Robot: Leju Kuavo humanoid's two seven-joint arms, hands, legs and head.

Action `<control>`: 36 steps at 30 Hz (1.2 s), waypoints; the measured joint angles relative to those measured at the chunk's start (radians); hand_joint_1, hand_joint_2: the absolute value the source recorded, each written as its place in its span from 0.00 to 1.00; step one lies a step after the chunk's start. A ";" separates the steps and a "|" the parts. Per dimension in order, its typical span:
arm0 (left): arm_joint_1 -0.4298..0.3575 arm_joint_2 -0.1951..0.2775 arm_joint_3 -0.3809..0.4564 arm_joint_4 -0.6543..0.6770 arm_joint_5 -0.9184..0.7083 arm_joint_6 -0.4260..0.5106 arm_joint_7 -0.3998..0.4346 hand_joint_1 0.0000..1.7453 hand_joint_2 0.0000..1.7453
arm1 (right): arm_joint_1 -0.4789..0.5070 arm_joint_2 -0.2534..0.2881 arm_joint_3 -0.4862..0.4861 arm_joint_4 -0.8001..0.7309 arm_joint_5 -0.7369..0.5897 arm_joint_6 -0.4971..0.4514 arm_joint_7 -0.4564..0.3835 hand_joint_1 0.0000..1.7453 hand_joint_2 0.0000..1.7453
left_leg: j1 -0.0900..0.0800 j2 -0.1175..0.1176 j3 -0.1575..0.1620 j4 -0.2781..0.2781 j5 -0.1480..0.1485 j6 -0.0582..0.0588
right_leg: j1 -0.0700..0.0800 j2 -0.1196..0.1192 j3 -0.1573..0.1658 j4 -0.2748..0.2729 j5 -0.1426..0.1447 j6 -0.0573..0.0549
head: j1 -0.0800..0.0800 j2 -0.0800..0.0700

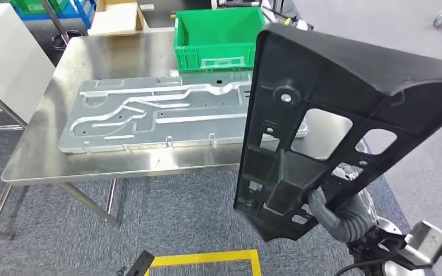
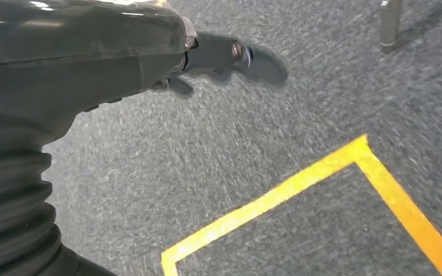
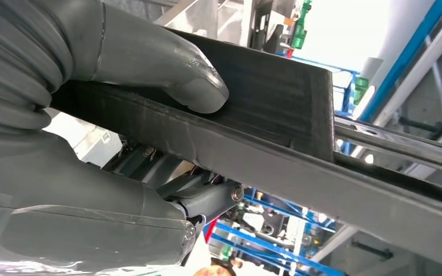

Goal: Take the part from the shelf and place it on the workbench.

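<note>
Head view: the right hand (image 1: 335,208) grips the black part (image 1: 345,109) at its lower end, holding it upright in the air at 3 o'clock, near the steel desk (image 1: 52,129). The carry is under way; next, lower it flat. The left hand (image 2: 207,54) hangs over carpet; it is empty. A green bin (image 1: 216,31) sits at 12.

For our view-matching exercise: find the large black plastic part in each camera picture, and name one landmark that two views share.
Head view: black part fills the right half, held from below by the right hand.
Left wrist view: not in it.
Right wrist view: a dark bar crossing the picture, thumb pressed on it.
Shared landmark: the right hand.
</note>
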 joint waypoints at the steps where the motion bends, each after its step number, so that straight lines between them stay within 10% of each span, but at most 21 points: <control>1: 0.001 0.000 0.000 0.000 0.001 0.000 0.000 0.00 1.00 | -0.001 0.000 0.000 0.000 0.000 0.000 0.000 1.00 1.00 | 0.002 0.000 0.009 -0.005 0.007 0.005 | 0.000 -0.001 0.003 0.005 -0.002 0.006 | 0.000 0.000; 3: 0.001 0.000 0.000 0.000 0.003 0.000 0.000 0.00 1.00 | -0.008 -0.002 -0.001 0.001 -0.004 0.004 0.000 1.00 1.00 | 0.008 -0.001 0.029 -0.014 0.009 0.013 | -0.001 -0.002 -0.010 0.049 -0.025 0.014 | 0.001 0.000; 6: -0.001 -0.001 0.001 0.000 0.003 -0.002 -0.001 0.00 1.00 | -0.040 -0.007 -0.001 0.010 -0.027 0.029 0.022 1.00 1.00 | 0.009 -0.001 0.043 -0.017 0.003 0.019 | -0.006 -0.002 -0.114 0.219 -0.103 0.028 | 0.002 0.000; 8: 0.000 -0.001 0.000 0.000 0.002 -0.008 -0.004 0.00 1.00 | -0.084 -0.019 0.000 0.026 -0.053 0.048 0.053 1.00 1.00 | 0.009 -0.001 0.048 -0.016 -0.005 0.017 | -0.009 -0.003 -0.165 0.270 -0.102 0.034 | 0.002 0.000; 13: -0.006 -0.001 0.000 0.000 -0.007 -0.022 -0.008 0.00 1.00 | -0.342 -0.073 0.006 0.132 -0.121 0.054 0.184 1.00 1.00 | 0.007 0.000 0.062 -0.006 -0.024 0.000 | -0.012 -0.003 -0.090 0.021 0.053 0.024 | 0.002 0.000; 18: -0.013 0.001 -0.001 0.000 -0.013 -0.032 -0.012 0.00 1.00 | -0.688 -0.112 0.035 0.347 -0.070 0.031 0.273 1.00 1.00 | 0.005 0.000 0.034 0.045 -0.048 -0.026 | -0.013 -0.003 -0.092 0.008 0.073 -0.012 | 0.002 0.000; 23: -0.013 0.001 -0.001 0.000 -0.015 -0.035 -0.014 0.00 1.00 | -0.903 -0.119 0.071 0.542 -0.040 0.019 0.279 1.00 1.00 | 0.013 0.000 -0.095 0.301 -0.161 -0.043 | -0.008 -0.011 -0.091 0.008 0.073 -0.021 | 0.002 0.000; 28: -0.015 0.002 -0.001 0.000 -0.015 -0.036 -0.027 0.00 1.00 | -1.005 -0.118 0.121 0.642 0.118 -0.078 0.279 1.00 1.00 | 0.006 0.002 0.009 0.030 -0.020 -0.017 | -0.001 -0.009 -0.091 0.011 0.071 -0.017 | 0.002 0.000; 33: -0.018 0.002 -0.004 0.000 -0.023 -0.030 -0.021 0.00 1.00 | -1.148 -0.096 0.228 0.836 0.438 -0.276 0.244 1.00 1.00 | 0.008 0.003 0.021 -0.008 0.008 0.003 | 0.000 -0.007 -0.104 0.027 0.060 0.010 | 0.002 0.000; 36: -0.024 0.001 -0.011 0.000 -0.029 -0.025 -0.019 0.00 1.00 | -1.178 -0.061 0.302 0.958 0.638 -0.446 0.235 1.00 1.00 | 0.012 0.006 0.025 -0.016 0.013 0.010 | -0.002 -0.007 -0.178 0.182 -0.020 0.018 | 0.002 0.000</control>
